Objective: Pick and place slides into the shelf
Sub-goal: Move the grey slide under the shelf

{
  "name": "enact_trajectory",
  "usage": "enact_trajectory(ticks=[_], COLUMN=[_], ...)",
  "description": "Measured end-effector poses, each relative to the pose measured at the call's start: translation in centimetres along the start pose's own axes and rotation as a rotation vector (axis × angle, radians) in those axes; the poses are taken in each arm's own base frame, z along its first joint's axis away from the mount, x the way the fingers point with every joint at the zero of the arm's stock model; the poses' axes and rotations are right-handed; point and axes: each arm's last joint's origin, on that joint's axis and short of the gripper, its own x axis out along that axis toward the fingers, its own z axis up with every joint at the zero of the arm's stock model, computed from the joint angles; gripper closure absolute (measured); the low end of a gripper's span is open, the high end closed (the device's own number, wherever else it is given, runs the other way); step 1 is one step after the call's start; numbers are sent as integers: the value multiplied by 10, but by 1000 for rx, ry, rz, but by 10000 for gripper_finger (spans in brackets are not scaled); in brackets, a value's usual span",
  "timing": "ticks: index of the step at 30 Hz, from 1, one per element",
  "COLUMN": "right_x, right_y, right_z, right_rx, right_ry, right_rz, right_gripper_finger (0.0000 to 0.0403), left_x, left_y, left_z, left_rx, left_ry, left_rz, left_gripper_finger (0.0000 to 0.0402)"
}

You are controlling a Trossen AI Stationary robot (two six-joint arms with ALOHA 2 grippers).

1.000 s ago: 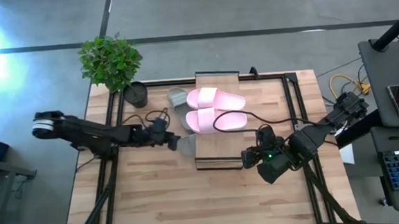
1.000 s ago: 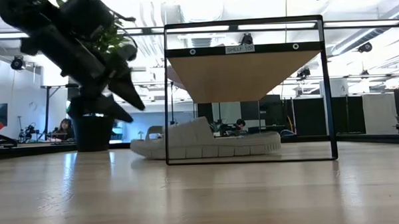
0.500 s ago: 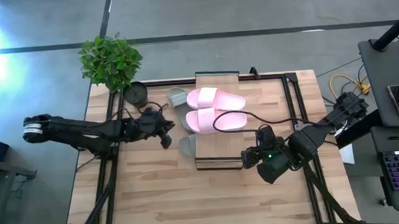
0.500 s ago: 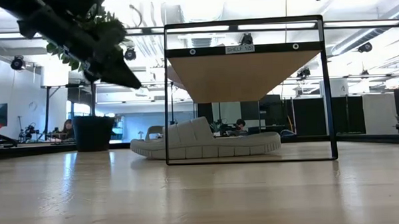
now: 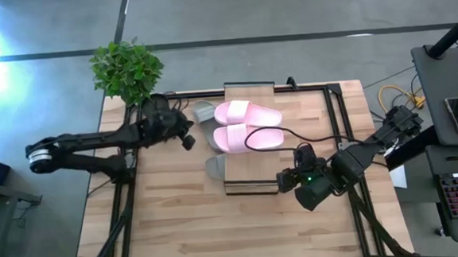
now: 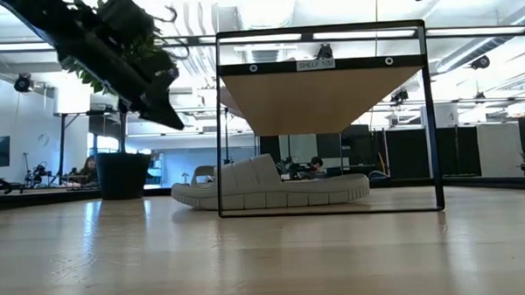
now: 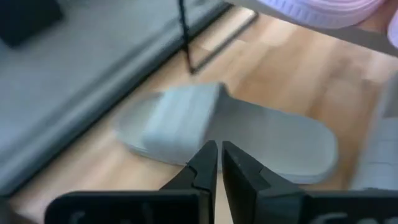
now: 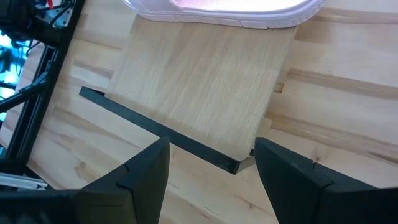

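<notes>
**Left arm lining up on the last loose grey-green slide**

The counter carries the shelf, a low unit with a plank top. Two pink slides lie side by side on that top. One grey-green slide already sits beneath the plank, its toe poking out at the shelf's left side. The other grey-green slide lies on the counter just beside the shelf's far left corner, near the potted plant.

The left gripper hovers to the left of that slide, fingers pressed nearly together and empty. The right gripper waits part open at the shelf's near right corner.

Judging by this, the step is the approach to the remaining slide. Next the left gripper must spread, descend and probably pinch the strap, though blur hides its exact edge.
</notes>
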Motion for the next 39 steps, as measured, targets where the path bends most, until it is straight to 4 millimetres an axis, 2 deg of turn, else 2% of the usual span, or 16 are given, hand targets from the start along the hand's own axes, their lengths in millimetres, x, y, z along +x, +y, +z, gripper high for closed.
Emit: enact_trajectory(ticks=[2,5,8,13,17,25,30,33,39], right_x=[1,2,3,5,5,5,5,5,7], right_y=[0,0,0,0,0,0,0,0,0], right_z=[1,4,6,9,9,9,9,9,10], right_rx=[6,27,36,50,60,67,84,91,92], right_ry=[-3,-15,-20,-25,-26,-26,-26,-26,-30], right_rz=[-3,-13,-18,-23,-23,-23,-22,-23,-29], right_gripper_finger=[177,177,177,177,177,177,177,177,177], left_x=[9,26,38,49,63,96,97,95,101], left_y=[8,21,25,26,32,34,37,40,43], left_z=[-1,-6,-6,9,11,4,10,14,2], left_rx=[-107,-364,-562,-679,-686,-661,-640,-548,-462], left_ry=[39,116,130,29,59,130,76,45,118], left_rz=[-22,-7,23,31,148,229,329,362,364], left_gripper_finger=[399,400,400,400,400,400,400,400,400])
